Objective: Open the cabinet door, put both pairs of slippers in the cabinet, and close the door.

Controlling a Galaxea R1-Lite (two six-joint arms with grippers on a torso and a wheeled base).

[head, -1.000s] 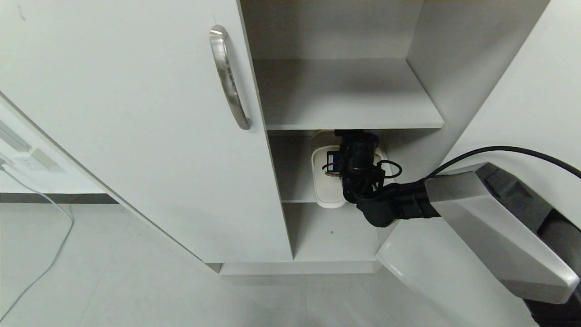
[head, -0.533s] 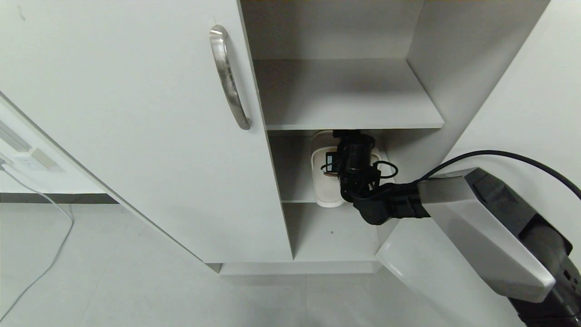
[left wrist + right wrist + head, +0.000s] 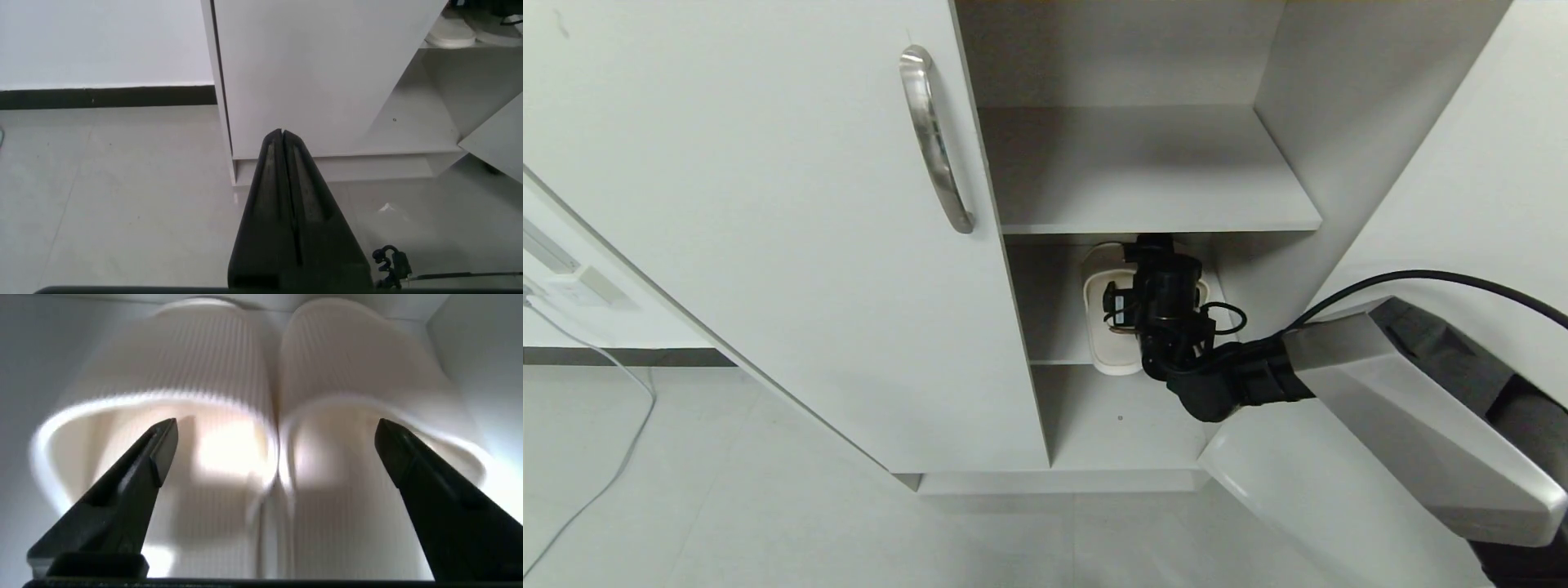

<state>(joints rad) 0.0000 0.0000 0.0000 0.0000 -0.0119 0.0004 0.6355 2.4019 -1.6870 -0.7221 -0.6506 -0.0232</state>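
Observation:
A pair of white ribbed slippers (image 3: pixel 270 392) lies side by side on the cabinet's middle shelf, toes toward the back. In the head view the slippers (image 3: pixel 1107 347) show beneath the upper shelf, with my right arm's black wrist over them. My right gripper (image 3: pixel 274 437) is open, one finger on each outer side of the pair and nothing held between them. My left gripper (image 3: pixel 281 135) is shut and empty, low over the floor in front of the cabinet. From there the slippers (image 3: pixel 458 33) show on the shelf. The cabinet's right door (image 3: pixel 1470 180) stands open.
The left door (image 3: pixel 768 204) with its metal handle (image 3: pixel 935 139) is closed. The upper shelf (image 3: pixel 1143 163) and the bottom compartment (image 3: pixel 1119 416) are bare. A cable (image 3: pixel 629 425) trails over the grey tile floor at the left, near a wall socket (image 3: pixel 584 286).
My right wrist pushed slightly deeper under the shelf, then drew back a little toward me. The slippers stayed on the shelf.

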